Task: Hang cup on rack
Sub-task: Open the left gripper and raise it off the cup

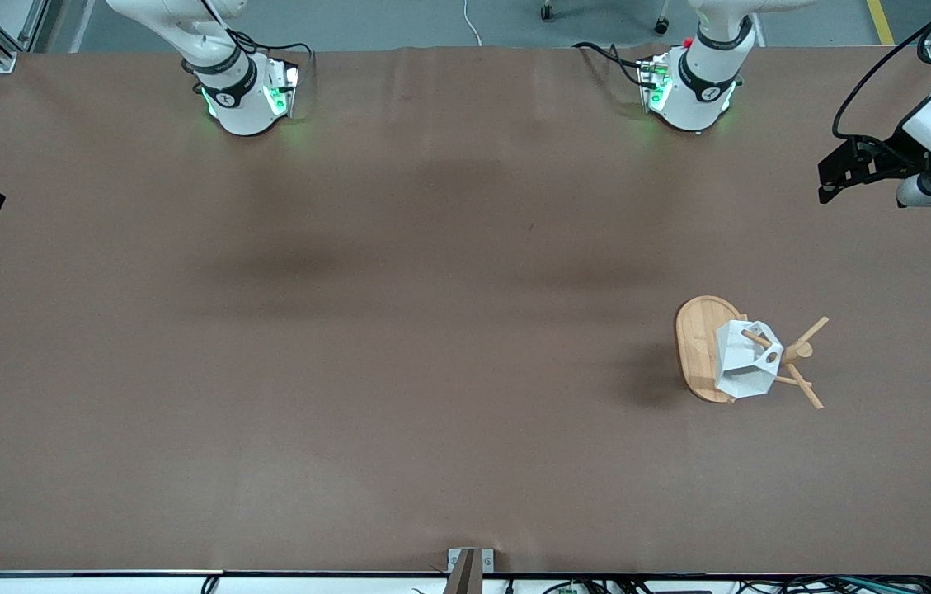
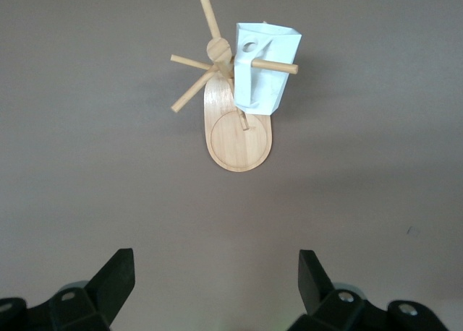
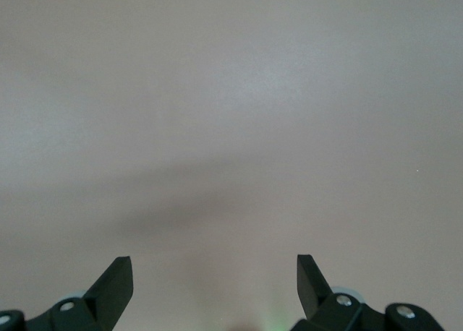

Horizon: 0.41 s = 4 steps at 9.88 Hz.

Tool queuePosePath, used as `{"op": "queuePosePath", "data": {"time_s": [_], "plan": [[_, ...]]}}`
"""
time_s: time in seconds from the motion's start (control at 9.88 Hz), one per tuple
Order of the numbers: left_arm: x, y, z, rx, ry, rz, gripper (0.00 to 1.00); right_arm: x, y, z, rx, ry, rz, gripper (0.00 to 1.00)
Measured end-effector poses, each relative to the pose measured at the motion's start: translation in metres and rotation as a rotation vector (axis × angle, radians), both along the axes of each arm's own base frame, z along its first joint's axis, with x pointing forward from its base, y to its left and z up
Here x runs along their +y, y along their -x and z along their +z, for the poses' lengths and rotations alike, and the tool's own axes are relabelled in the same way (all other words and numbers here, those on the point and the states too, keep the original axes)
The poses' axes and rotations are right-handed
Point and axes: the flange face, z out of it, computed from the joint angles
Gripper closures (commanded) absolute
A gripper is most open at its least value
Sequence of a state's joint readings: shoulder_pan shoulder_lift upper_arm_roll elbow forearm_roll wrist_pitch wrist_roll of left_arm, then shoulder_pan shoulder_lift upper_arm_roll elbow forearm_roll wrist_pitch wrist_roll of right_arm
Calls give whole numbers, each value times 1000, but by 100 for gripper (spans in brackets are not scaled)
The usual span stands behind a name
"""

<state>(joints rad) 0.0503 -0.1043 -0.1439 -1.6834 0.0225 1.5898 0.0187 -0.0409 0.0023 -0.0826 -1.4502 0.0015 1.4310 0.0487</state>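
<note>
The white faceted cup (image 1: 741,363) hangs on the bamboo rack (image 1: 696,338), with a peg through the hole in its handle. The rack stands toward the left arm's end of the table. The left wrist view also shows the cup (image 2: 266,71) on its peg above the oval base of the rack (image 2: 235,139). My left gripper (image 1: 826,183) is open and empty, up over the table's edge at the left arm's end and well away from the rack; it also shows in the left wrist view (image 2: 217,262). My right gripper (image 3: 215,266) is open and empty over bare table.
The brown table cover (image 1: 399,330) is bare apart from the rack. The two arm bases (image 1: 246,95) (image 1: 692,91) stand along the table edge farthest from the front camera. A small bracket (image 1: 469,565) sits at the nearest edge.
</note>
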Motion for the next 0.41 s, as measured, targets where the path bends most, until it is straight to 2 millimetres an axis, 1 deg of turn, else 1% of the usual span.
{"op": "queuePosePath", "data": {"time_s": [0.2,0.41], "plan": [[-10,1,1,-3,2,13,0,0,0,0,0,0,0,0],[-12,1,3,-7,3,18,0,0,0,0,0,0,0,0]]}}
